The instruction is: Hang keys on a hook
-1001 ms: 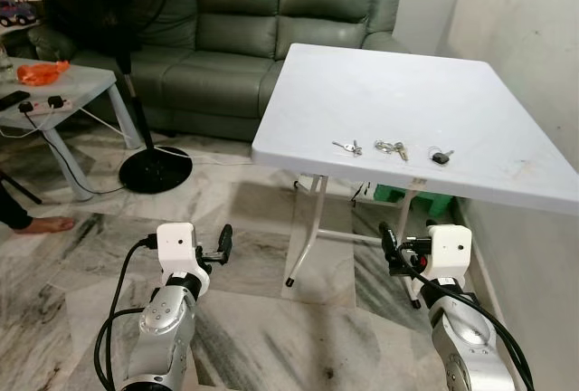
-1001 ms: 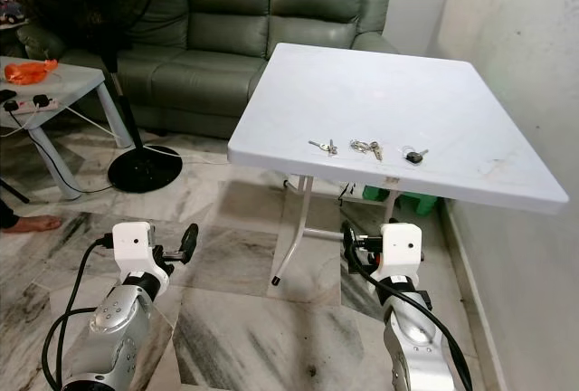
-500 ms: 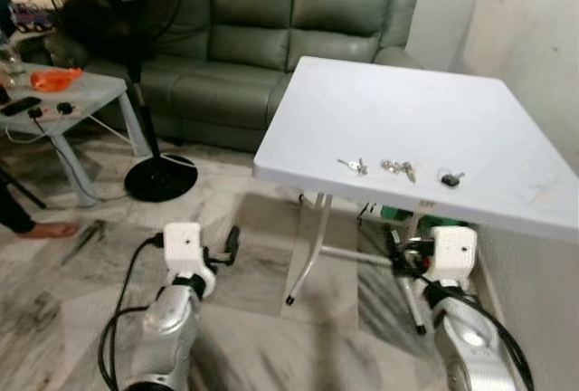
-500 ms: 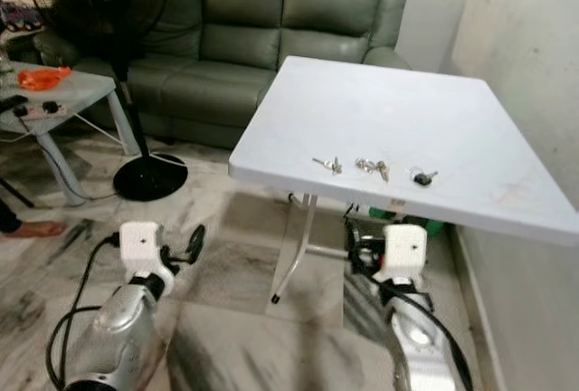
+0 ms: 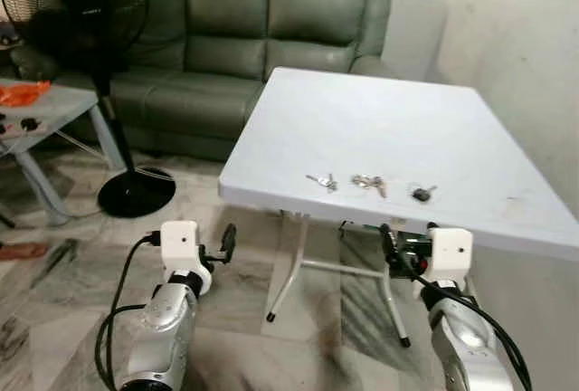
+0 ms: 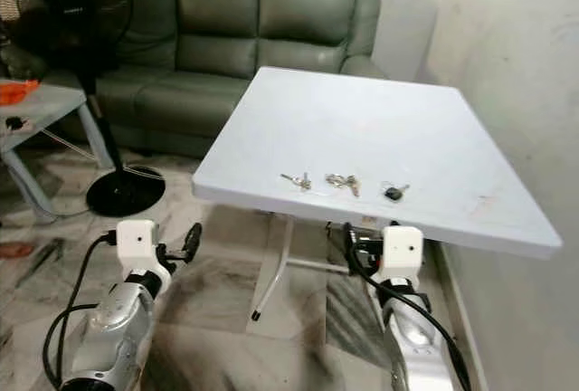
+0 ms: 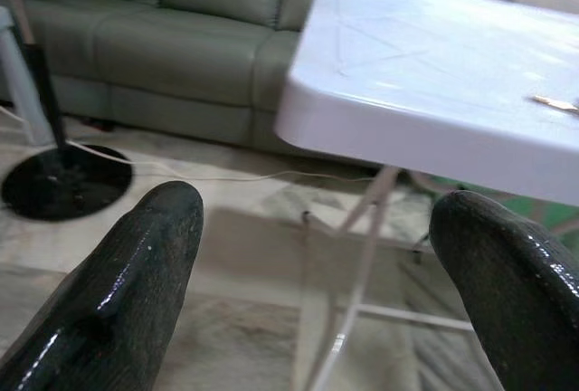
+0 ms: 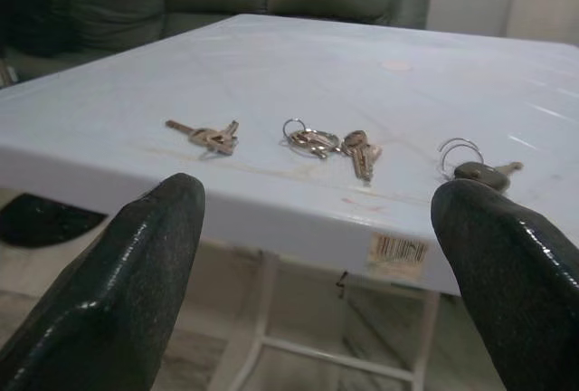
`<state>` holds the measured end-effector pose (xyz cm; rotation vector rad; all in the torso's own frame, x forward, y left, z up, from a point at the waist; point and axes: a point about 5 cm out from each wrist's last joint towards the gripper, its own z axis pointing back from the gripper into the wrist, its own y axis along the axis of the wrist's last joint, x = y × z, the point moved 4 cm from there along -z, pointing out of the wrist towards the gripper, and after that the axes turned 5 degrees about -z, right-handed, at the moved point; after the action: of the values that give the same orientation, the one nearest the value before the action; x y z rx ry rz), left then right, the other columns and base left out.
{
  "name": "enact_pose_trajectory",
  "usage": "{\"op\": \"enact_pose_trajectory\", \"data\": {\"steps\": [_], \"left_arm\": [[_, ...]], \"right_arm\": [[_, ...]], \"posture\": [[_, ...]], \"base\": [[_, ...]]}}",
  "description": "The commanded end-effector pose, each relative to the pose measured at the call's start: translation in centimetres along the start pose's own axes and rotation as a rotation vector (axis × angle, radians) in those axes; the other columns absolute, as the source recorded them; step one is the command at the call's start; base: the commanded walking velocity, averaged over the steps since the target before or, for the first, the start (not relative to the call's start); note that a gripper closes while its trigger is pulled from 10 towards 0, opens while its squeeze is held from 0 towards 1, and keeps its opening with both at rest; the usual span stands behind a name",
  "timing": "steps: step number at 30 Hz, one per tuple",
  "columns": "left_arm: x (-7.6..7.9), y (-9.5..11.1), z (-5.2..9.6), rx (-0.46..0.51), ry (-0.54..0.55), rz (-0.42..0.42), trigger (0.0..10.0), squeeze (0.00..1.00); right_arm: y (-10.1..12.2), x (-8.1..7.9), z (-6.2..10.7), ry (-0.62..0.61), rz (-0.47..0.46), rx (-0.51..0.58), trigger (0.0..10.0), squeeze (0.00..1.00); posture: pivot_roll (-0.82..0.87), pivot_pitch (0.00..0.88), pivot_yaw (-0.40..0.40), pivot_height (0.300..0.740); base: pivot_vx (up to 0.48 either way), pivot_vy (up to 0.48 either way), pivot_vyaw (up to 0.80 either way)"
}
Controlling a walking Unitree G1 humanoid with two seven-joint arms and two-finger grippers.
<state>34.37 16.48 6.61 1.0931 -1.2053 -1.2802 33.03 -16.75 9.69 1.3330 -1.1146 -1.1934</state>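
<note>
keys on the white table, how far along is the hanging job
Nothing looks done yet. Three sets of keys lie in a row near the front edge of the white table, none picked up. In hand is only the approach: the right hand is open, level with the table edge and facing the keys; the left hand is open beside the table. Left: grasp a set and hang it.

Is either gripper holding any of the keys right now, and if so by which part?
Nothing is held. Both the left gripper and right gripper are open and empty; the three key sets lie on the white table.
</note>
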Motion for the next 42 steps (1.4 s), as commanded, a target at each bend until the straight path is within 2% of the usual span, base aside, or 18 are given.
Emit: {"op": "enact_pose_trajectory", "data": {"steps": [1,26,30,32,34,42], "left_arm": [[1.3,0.3,-0.3,0.008,-0.031,0.005,10.0,0.0],[1.3,0.1,-0.1,0.0,-0.023,0.029,10.0,0.0],[1.4,0.0,-0.1,-0.008,-0.025,0.02,10.0,0.0],[1.8,-0.3,-0.1,-0.027,-0.04,0.009,10.0,0.0],[2.4,-0.1,-0.1,-0.019,-0.061,-0.045,10.0,0.0],[5.2,-0.1,0.5,-0.01,-0.185,-0.054,10.0,0.0]], "right_arm": [[0.0,1.3,0.3,-0.034,0.01,-0.003,10.0,0.0],[-0.2,1.3,0.4,-0.03,0.016,-0.023,10.0,0.0],[-0.4,0.9,0.1,0.006,0.028,-0.037,10.0,0.0],[-0.4,0.8,0.0,0.027,0.04,-0.043,10.0,0.0],[-0.2,0.7,-0.3,0.052,0.063,-0.04,10.0,0.0],[0.7,0.1,-1.9,0.175,0.119,-0.043,10.0,0.0]], "posture": [[0.01,0.026,-0.046,0.74],[0.02,0.028,-0.052,0.74],[0.02,0.024,-0.054,0.74],[0.02,0.021,-0.055,0.74],[0.02,0.019,-0.058,0.74],[0.03,0.02,-0.066,0.74]], "base": [[0.326,0.0,0.0],[0.322,0.0,0.0],[0.277,0.0,0.0],[0.0,0.0,0.0],[0.0,0.0,0.0],[0.0,0.0,0.0]]}}
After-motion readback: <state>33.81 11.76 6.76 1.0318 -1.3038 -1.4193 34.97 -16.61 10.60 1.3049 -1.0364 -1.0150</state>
